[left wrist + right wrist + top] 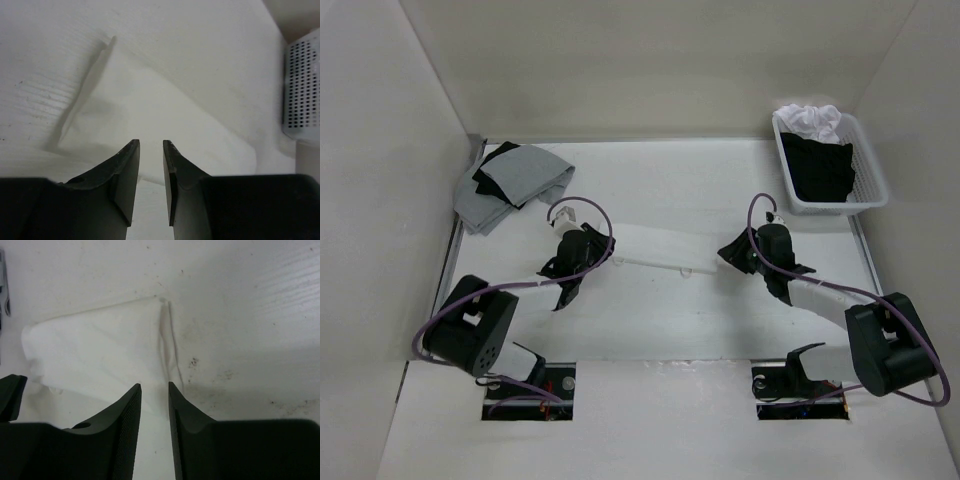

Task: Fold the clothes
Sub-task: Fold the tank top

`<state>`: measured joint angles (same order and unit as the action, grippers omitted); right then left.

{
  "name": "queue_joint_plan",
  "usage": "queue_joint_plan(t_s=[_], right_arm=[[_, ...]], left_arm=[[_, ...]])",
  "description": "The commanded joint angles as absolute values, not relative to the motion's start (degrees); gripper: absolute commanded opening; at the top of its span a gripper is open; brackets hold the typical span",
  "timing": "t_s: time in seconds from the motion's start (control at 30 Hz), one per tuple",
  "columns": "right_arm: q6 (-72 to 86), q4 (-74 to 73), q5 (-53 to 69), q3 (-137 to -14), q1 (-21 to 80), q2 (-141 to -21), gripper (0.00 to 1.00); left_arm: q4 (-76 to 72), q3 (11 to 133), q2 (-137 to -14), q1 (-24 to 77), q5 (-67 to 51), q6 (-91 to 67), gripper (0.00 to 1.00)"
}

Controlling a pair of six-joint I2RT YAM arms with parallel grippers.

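Two sets of jaws hover over your white camisole (pixel 660 250), which lies flat as a long strip in the middle of the surface (pixel 650 330), between the arms. Your left jaws sit at its left end and your right jaws at its right end, each parted by a narrow gap and gripping nothing. A white basket (pixel 868 172) stands at the far right corner, a grey garment (pixel 480 212) far left.

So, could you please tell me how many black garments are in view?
2. One black piece lies with the grey garment at far left; the other black piece sits in the white basket at far right. More could be hidden beneath it.
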<state>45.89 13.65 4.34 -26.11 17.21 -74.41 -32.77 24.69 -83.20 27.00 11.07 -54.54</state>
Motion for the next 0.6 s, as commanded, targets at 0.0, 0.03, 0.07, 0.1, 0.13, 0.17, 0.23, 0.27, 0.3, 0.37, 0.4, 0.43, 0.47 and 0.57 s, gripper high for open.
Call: queue_joint_plan(t_s=[0.0, 0.03, 0.07, 0.1, 0.13, 0.17, 0.23, 0.27, 0.3, 0.37, 0.4, 0.43, 0.47, 0.57], right_arm=[[45.8, 17.8, 5.7, -26.0, 16.7, -76.6, 0.36], [46.1, 18.4, 6.8, -26.4, 16.6, -78.6, 0.37], [46.4, 19.7, 8.2, -26.5, 16.6, -80.2, 0.39], [47.3, 21.3, 9.3, -26.5, 16.7, -81.9, 0.4], [48.2, 23.1, 10.2, -26.4, 16.7, -83.3, 0.41], [49.4, 24.6, 10.7, -26.3, 16.6, -84.5, 0.41], [50.9, 26.3, 11.2, -26.4, 16.3, -86.7, 0.42], [51.3, 26.5, 11.2, -26.6, 16.3, -87.2, 0.4], [51.9, 26.3, 10.8, -27.2, 16.7, -87.5, 0.36], [52.8, 25.8, 10.2, -28.1, 16.7, -88.2, 0.2], [53.4, 26.1, 9.8, -28.1, 16.7, -88.4, 0.12], [54.1, 26.6, 9.1, -27.6, 16.7, -87.8, 0.07], [54.3, 26.7, 8.0, -26.8, 16.7, -86.4, 0.05], [52.7, 22.9, 5.0, -24.5, 16.1, -79.3, 0.03]], left_arm=[[-36.4, 23.6, -76.6, 26.9, 10.5, -53.7, 0.24], [-36.2, 23.4, -75.5, 26.9, 10.5, -53.4, 0.25], [-36.0, 23.1, -74.7, 26.9, 10.5, -53.1, 0.25], [-36.0, 22.9, -74.2, 26.8, 10.5, -52.9, 0.25], [-36.0, 22.6, -73.7, 26.7, 10.4, -52.8, 0.25], [-36.0, 22.4, -73.5, 26.6, 10.2, -52.8, 0.25], [-36.0, 22.1, -73.1, 26.6, 9.9, -52.8, 0.25], [-36.3, 22.1, -73.0, 26.6, 9.8, -52.8, 0.25], [-36.3, 22.0, -72.6, 26.7, 9.8, -52.8, 0.25], [-36.4, 22.1, -71.9, 26.9, 9.8, -52.7, 0.25], [-36.2, 22.1, -71.5, 27.1, 9.8, -52.6, 0.25], [-36.2, 22.1, -70.9, 27.2, 9.8, -52.6, 0.25], [-36.0, 22.1, -70.4, 27.3, 9.8, -52.6, 0.25], [-35.9, 22.0, -69.5, 28.2, 9.8, -52.6, 0.25]])
